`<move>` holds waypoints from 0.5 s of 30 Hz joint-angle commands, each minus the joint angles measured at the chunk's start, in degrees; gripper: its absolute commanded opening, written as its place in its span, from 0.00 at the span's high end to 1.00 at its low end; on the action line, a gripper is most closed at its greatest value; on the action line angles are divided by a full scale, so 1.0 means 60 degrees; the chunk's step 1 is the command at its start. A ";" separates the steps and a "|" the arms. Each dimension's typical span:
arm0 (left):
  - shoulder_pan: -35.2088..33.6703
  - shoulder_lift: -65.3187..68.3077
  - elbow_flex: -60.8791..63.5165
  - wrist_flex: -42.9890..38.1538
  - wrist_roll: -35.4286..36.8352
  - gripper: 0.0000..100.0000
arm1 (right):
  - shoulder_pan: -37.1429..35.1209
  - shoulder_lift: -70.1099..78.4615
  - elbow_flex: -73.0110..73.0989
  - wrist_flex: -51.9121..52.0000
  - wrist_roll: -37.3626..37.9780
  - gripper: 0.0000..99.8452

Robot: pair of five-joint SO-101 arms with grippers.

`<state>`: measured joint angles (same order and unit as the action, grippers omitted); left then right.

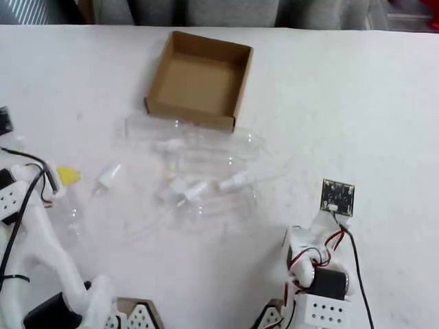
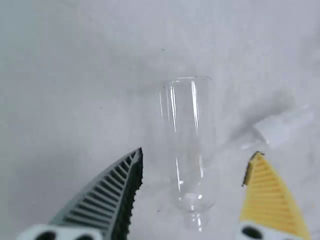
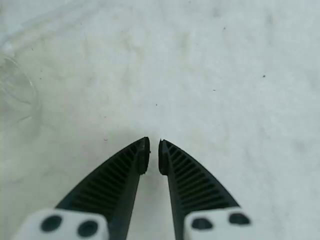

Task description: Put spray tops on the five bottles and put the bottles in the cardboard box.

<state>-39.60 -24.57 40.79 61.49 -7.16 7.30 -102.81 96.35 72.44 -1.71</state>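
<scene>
Left gripper: held open, with the grey finger and the yellow finger set wide apart and nothing gripped. One clear bottle is found lying on the white table in the gap between the two fingers, touched by neither. Its narrow neck is turned toward the gripper and its flat base away, and the table is seen through its wall. One white spray top is laid just beside this bottle, beyond the tip of the yellow finger and apart from the neck.

Right gripper: closed down to a thin slit, with nothing held between the black fingers. It is poised over the table surface. The curved wall of another bottle is seen off to one side, well apart from the fingertips.

Cardboard box: open-topped and set at the far middle of the table, slightly turned. Only its own brown floor is shown inside.

Loose bottles: several clear ones are laid on their sides in a cluster just in front of the box, all outside it. Their outlines are too faint for a count.

Loose spray tops: small white pieces are scattered among the cluster, with one lying apart toward the left arm.
</scene>
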 commanded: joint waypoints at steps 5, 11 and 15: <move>-0.0066 -0.0403 -0.0762 0.1626 -0.7209 0.86 | 0.0110 -0.0110 0.0088 0.0066 0.0000 0.98; -0.0066 -0.0403 -0.0542 0.1729 -1.1546 0.83 | 0.0110 -0.0110 0.0088 0.0066 0.0000 0.98; -0.0154 -0.0403 -0.0542 0.1773 -1.4183 0.83 | 0.0110 -0.0110 0.0088 0.0066 0.0000 0.98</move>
<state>-39.60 -24.57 38.33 71.34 -76.97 7.30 -102.81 96.35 72.44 -1.71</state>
